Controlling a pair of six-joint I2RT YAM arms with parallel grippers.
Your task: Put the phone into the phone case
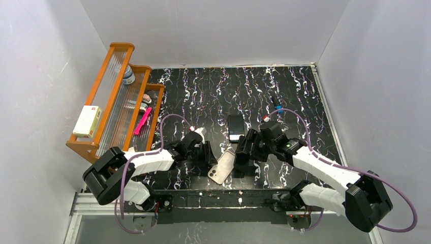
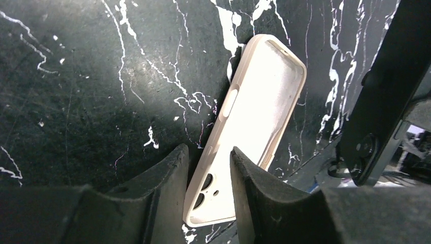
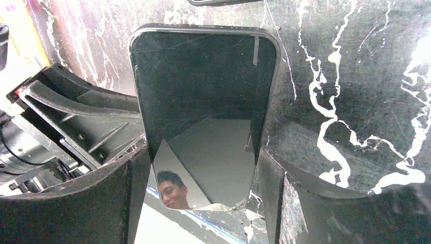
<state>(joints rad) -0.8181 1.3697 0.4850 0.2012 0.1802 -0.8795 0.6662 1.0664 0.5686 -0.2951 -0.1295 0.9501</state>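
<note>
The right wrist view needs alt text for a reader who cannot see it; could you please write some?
The right gripper holds the phone between its two black fingers, the dark screen facing the camera and reflecting a person's face. Behind is the black, white-veined table, with part of the left arm at the left edge.

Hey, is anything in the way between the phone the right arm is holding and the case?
Nothing visible. The right gripper holds the phone just beside the case, whose open side is empty; the left gripper is open around its edge near the camera cutout.
</note>
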